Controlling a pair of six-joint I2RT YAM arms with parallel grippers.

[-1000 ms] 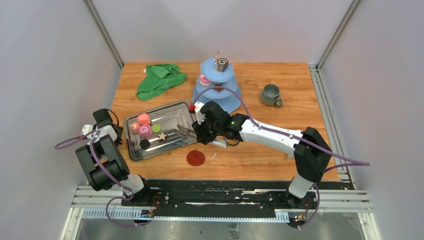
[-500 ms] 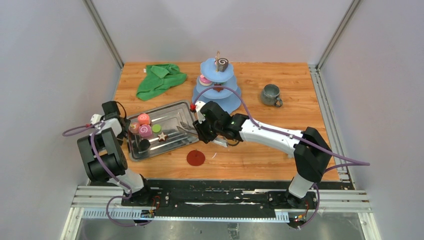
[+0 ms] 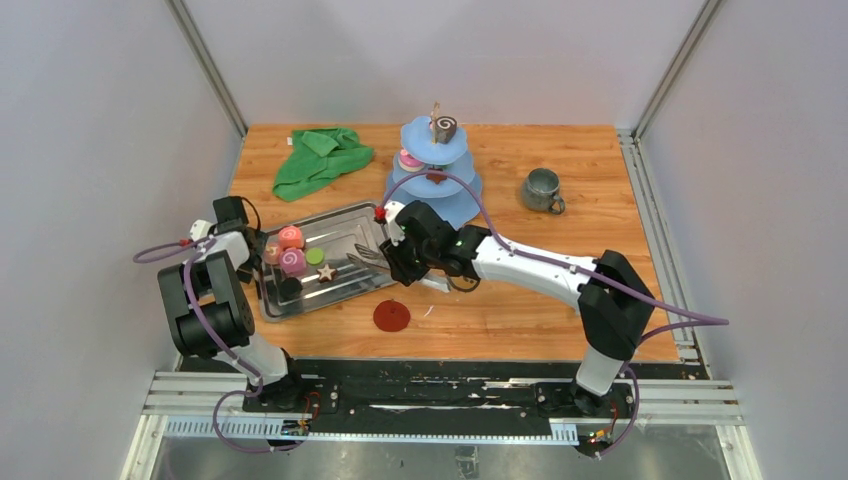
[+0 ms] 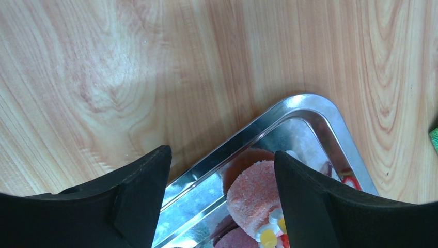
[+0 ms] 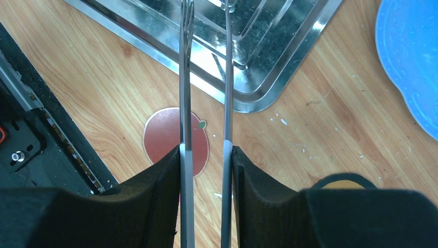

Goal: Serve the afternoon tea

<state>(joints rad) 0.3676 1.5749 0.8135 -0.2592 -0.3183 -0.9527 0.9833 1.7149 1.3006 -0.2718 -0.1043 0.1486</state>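
Observation:
Several toy sweets lie at the left end of the steel tray (image 3: 350, 228): an orange-pink sugared roll (image 3: 290, 237), a pink swirl roll (image 3: 292, 260), a green disc (image 3: 315, 256), a brown star (image 3: 326, 272) and a black disc (image 3: 290, 287). My left gripper (image 3: 252, 240) hangs open over the tray's left rim. In the left wrist view the sugared roll (image 4: 255, 194) sits by the right finger of this gripper (image 4: 222, 160), untouched. My right gripper (image 3: 402, 256) is shut on metal tongs (image 5: 185, 77), whose tips reach over the tray (image 5: 268, 88). A grey-green mug (image 3: 542, 190) stands at the right.
A blue tiered stand (image 3: 435, 185) behind the tray carries a brown swirl roll (image 3: 444, 127) on top and a pink sweet (image 3: 409, 160) lower down. A green cloth (image 3: 320, 158) lies at the back left. A red apple sticker (image 3: 391, 316) is on the wood near the tray.
My left arm has swung away from the table's left edge to the tray's left end, still open. The right gripper and its tongs have barely shifted.

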